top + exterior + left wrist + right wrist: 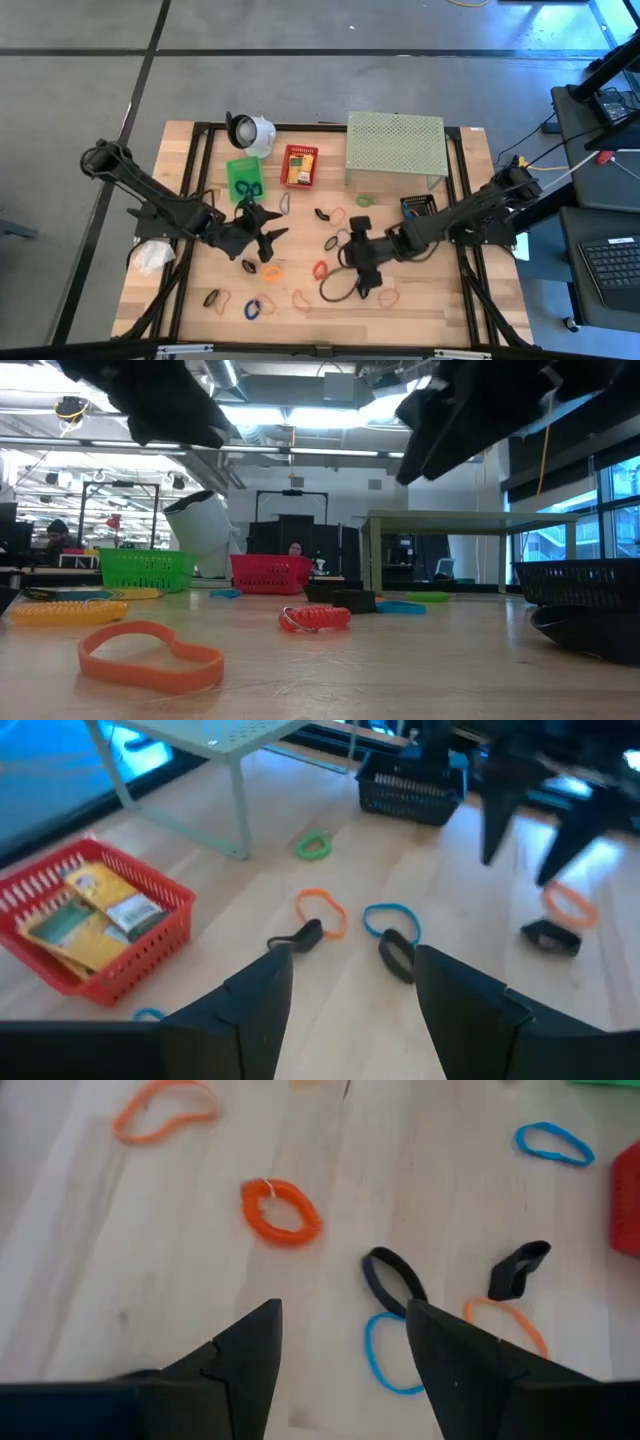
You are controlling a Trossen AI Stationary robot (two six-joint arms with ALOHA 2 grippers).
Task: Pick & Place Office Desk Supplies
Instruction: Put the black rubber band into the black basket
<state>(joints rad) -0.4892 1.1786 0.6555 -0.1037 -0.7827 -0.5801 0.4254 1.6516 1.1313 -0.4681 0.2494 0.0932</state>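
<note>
Rubber bands in orange, blue, black and green lie flat and scattered on the wooden table [430,300]. Yellow-and-green crayon boxes [95,910] lie in a red basket [299,166]. My left gripper [275,222] hangs open above the table's left middle, with a black band [397,957] and an orange band [322,910] ahead of its fingers. My right gripper [355,258] hangs open above the middle, over a black band [392,1277] and a blue band [385,1350]. An orange coiled band [281,1211] lies farther off. Neither gripper touches anything.
A pale green perforated shelf [395,148] stands at the far edge, a black basket [418,207] beside it, a green basket [244,177] left of the red one, and a white round object [250,131] behind it. The two grippers face each other closely.
</note>
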